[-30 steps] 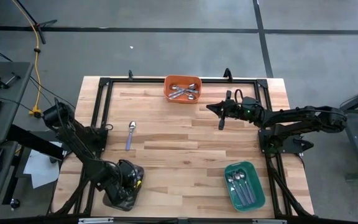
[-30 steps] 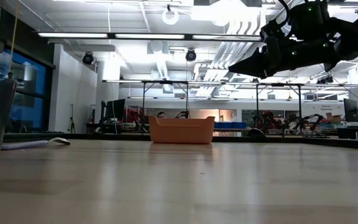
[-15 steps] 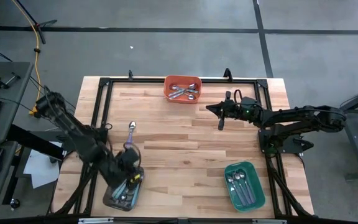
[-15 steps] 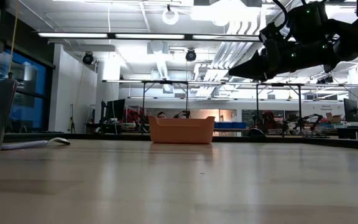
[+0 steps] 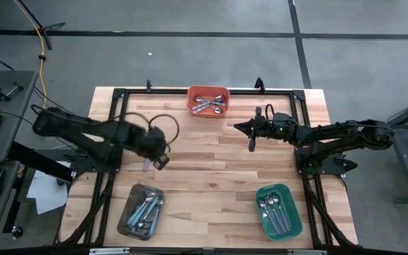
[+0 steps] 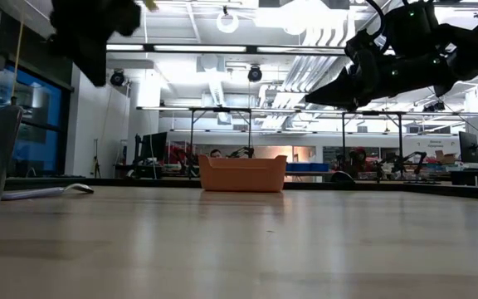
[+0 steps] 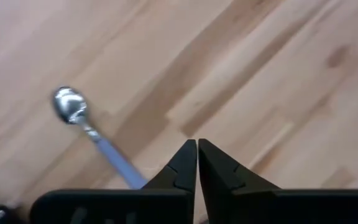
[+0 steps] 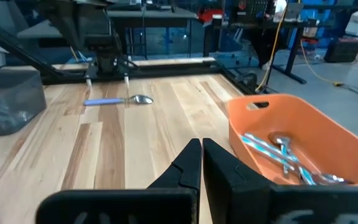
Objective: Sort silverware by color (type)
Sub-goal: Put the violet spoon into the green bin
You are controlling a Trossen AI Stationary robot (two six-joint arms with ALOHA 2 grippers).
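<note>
From above, your left gripper [image 5: 160, 160] is hovering over the last loose spoon [image 5: 146, 164] on the counter [image 5: 211, 177]. Its wrist view is showing fingers [image 7: 188, 167] closed and empty: open them before descending onto the handle. Right gripper [image 5: 251, 138] is waiting closed mid-counter.

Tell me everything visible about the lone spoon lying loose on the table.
The spoon has a shiny metal bowl and a slim lavender-blue handle. It lies flat on the bare wooden table, outside all three trays, on the left side. Nothing grips it: the left pincer hangs shut just above it, empty, and hides much of the handle in the high view. The low view shows it resting level on the boards.
</note>
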